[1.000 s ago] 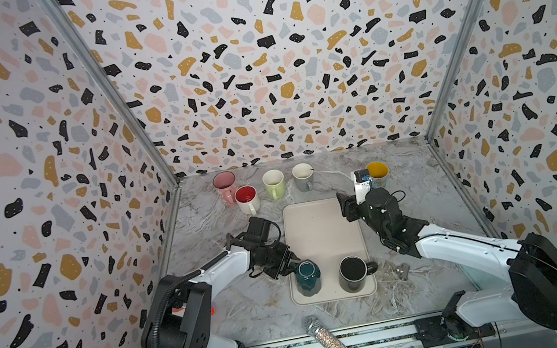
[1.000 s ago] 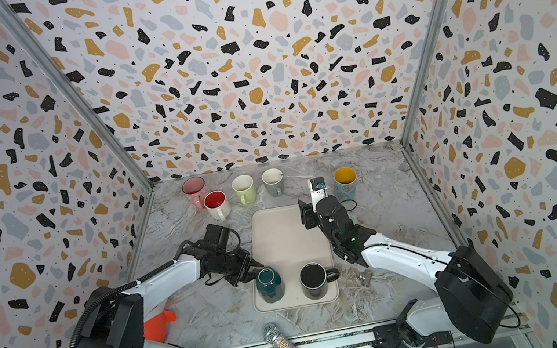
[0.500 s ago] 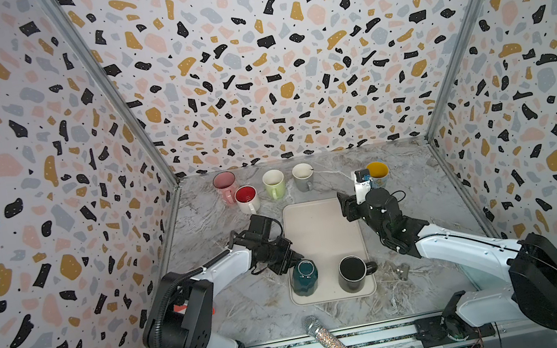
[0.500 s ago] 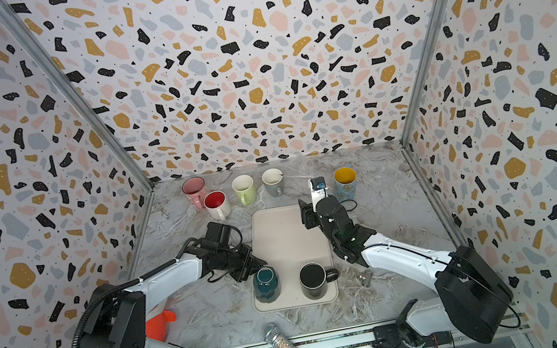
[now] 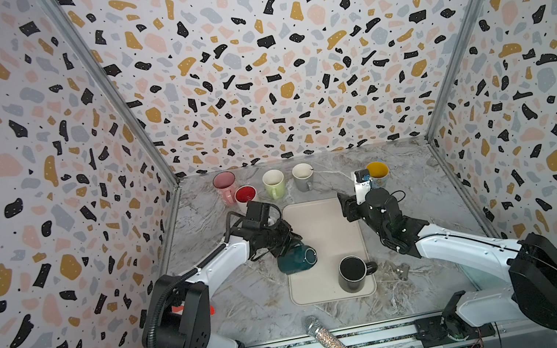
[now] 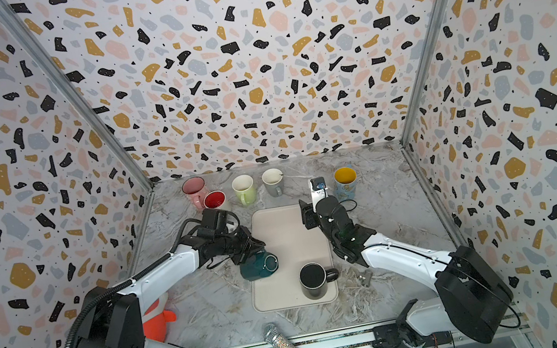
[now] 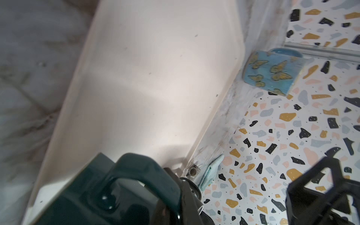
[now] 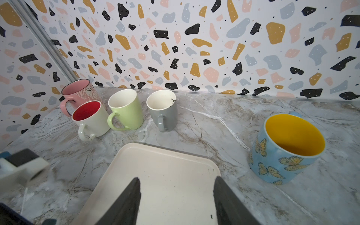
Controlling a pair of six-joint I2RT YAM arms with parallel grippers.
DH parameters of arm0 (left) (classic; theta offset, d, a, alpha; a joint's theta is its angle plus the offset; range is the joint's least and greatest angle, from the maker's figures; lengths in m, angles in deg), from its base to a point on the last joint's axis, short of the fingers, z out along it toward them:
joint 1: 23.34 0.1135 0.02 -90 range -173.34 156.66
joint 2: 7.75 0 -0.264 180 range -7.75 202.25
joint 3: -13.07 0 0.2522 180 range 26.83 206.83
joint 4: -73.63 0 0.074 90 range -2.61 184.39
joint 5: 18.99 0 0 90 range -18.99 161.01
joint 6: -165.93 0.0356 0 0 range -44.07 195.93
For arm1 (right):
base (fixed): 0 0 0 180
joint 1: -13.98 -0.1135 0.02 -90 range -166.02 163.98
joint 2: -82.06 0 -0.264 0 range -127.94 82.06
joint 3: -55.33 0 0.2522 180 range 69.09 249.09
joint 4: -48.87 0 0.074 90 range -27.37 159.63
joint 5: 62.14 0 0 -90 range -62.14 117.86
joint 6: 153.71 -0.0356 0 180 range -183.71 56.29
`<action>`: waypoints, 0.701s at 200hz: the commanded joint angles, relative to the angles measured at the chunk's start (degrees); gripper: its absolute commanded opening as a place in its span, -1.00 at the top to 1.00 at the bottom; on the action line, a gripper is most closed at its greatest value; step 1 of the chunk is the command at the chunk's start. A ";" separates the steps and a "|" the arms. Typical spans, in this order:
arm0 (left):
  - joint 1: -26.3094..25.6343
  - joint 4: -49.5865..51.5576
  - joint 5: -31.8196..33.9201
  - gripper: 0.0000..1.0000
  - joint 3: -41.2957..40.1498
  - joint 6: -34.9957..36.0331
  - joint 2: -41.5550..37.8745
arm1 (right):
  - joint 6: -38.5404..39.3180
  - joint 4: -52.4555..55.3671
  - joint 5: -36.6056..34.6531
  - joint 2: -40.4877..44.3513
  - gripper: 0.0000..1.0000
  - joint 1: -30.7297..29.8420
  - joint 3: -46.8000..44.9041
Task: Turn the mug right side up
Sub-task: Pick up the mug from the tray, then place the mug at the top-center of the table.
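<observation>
The dark teal mug [image 5: 298, 260] [image 6: 260, 266] is tipped on its side at the left edge of the cream tray [image 5: 320, 221] [image 6: 282, 228], its round end facing right. My left gripper [image 5: 290, 245] [image 6: 251, 251] is shut on the mug's handle [image 7: 144, 171], which shows at the bottom of the left wrist view. My right gripper [image 5: 346, 205] [image 6: 307, 216] hangs open above the tray's far right part. Between its dark fingers [image 8: 128, 198] only bare tray [image 8: 165, 165] shows.
A black mug [image 5: 352, 273] stands upright on the tray's near right corner. Along the back stand pink [image 5: 225, 186], red-lined white [image 5: 245, 196], green [image 5: 274, 182], grey [image 5: 303, 175] and butterfly [image 5: 377, 173] mugs. A glitter microphone [image 5: 332, 343] lies at the front edge.
The left gripper has closed on the teal mug's handle. The mug has gone from standing to tipped on its side and shifted slightly back. The right arm has stayed put.
</observation>
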 commanded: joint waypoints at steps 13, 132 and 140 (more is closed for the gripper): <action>-0.20 -10.53 -0.16 1.00 2.94 6.42 -5.66 | 0.19 2.43 0.19 3.09 -0.17 0.42 2.91; -11.67 -13.30 21.54 1.00 7.01 55.03 -11.30 | 0.67 21.60 18.22 -0.30 -0.07 4.17 18.97; -13.00 -15.70 23.93 1.00 5.31 58.42 -12.42 | 0.67 22.78 20.46 -0.70 -0.07 4.55 20.21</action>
